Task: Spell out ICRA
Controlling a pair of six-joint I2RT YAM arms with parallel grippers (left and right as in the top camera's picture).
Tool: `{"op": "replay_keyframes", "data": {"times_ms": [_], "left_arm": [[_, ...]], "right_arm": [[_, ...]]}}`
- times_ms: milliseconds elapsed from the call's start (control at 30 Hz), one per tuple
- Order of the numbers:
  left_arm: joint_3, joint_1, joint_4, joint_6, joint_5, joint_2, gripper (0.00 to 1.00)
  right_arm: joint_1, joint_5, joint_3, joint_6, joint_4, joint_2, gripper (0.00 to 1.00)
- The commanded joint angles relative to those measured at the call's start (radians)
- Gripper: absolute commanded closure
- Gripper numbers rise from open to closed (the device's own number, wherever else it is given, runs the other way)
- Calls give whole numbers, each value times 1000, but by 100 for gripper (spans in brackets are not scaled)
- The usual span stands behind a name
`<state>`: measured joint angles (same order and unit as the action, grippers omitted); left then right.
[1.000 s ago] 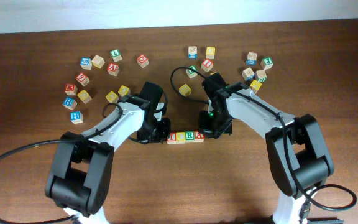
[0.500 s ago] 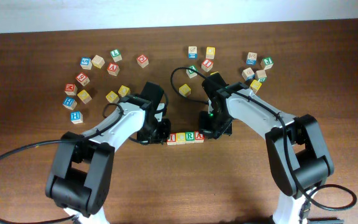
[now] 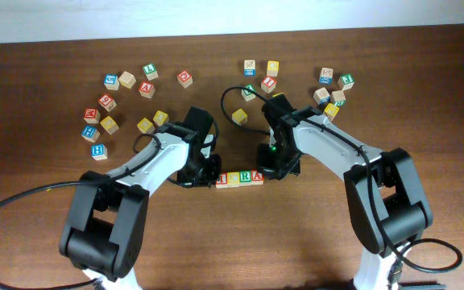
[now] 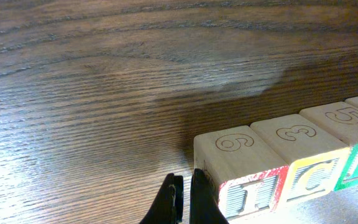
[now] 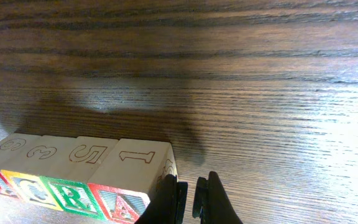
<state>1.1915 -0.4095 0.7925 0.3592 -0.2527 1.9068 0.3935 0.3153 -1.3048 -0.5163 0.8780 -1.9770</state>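
Observation:
Four lettered wooden blocks stand in one touching row at mid-table: I [image 3: 222,179], C [image 3: 234,178], R [image 3: 246,176] and A [image 3: 257,175]. My left gripper [image 3: 209,173] is shut and empty, its fingertips [image 4: 184,194] against the left end of the I block [image 4: 238,165], with C [image 4: 300,146] beside it. My right gripper [image 3: 271,171] is shut and empty, its fingertips [image 5: 191,193] against the right end of the A block [image 5: 138,171]; R [image 5: 86,165] and C [image 5: 42,158] follow to its left.
Several loose letter blocks lie at the far left [image 3: 107,103], top middle [image 3: 185,78] and far right [image 3: 329,89]. A yellow block [image 3: 239,117] sits behind the row. A black cable [image 3: 22,201] runs along the left front.

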Motion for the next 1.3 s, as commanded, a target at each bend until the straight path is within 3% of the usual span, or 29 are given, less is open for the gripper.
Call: {"op": "replay_keyframes", "data": {"times_ms": [0,433,567,867,1033,1267], "left_arm": [[18,-13,-3,-8,-13,18,99],[19,5,6,-8,-12,18,100],[25,90,36,-9,-4,18,100],[50,278,65,-13,97,17,100],[182,338,200,-51,98,-4,100],[200,339,183,8,97,-74,100]], "right_arm": [[10,40,3,3,0,-12,96],[11,-28,-20,3,38,-12,96],[-10,-148,-106,13,147,-12,94],[-168,-140,-175,93,195,-11,96],[-225,-144,-310,117,314,25,96],[-123,-89,-321,120,205,50,96]]}}
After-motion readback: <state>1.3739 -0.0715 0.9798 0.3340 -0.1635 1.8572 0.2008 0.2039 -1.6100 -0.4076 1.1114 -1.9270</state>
